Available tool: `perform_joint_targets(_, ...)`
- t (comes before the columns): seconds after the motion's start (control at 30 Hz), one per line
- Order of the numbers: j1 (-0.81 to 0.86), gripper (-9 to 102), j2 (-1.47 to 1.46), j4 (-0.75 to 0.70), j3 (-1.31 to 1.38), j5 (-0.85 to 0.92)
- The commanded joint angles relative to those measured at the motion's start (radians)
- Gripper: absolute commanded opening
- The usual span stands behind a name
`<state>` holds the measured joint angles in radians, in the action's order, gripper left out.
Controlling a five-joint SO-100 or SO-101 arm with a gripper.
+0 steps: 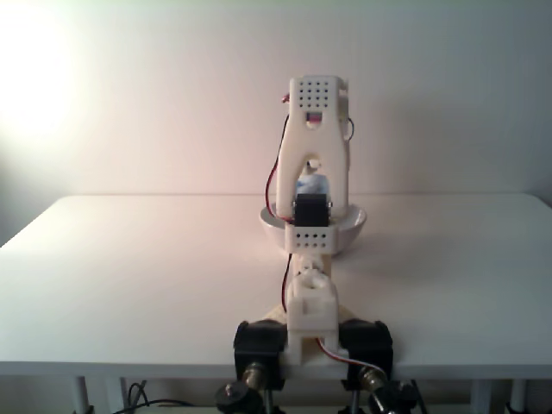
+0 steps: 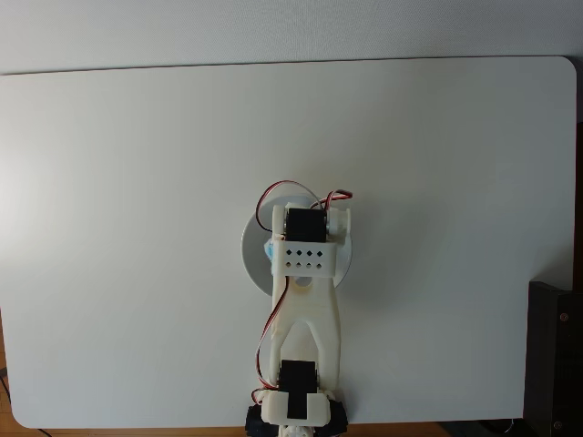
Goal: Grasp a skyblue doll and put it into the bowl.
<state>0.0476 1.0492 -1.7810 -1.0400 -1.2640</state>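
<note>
My white arm [image 1: 317,147] reaches forward and bends down over the glossy white bowl [image 1: 354,226], which stands at the middle of the table. In a fixed view from above, the arm's wrist block [image 2: 308,255] covers most of the bowl [image 2: 251,253]. A patch of the skyblue doll [image 1: 312,185] shows through the gap in the arm, just above the bowl's rim. From above, a sliver of the doll [image 2: 270,248] peeks out at the wrist's left side, over the bowl. The arm hides my gripper's fingers, so I cannot tell whether they hold the doll.
The white table [image 2: 137,182] spreads wide on both sides of the bowl. A dark box-like object [image 2: 552,355] stands off the table's right edge. Red wires [image 2: 273,196] loop around the wrist. The arm's base [image 1: 312,341] sits at the near table edge.
</note>
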Motion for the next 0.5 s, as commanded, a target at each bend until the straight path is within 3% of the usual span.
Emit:
perform_joint_targets(0.0, -0.011, 12, 0.018, -0.066, 0.009, 0.002)
perform_joint_targets(0.23, -0.002, 45, 0.02, -0.066, 0.015, 0.009)
perform_joint_targets(0.47, -0.005, 47, 0.021, -0.067, 0.02, -0.008)
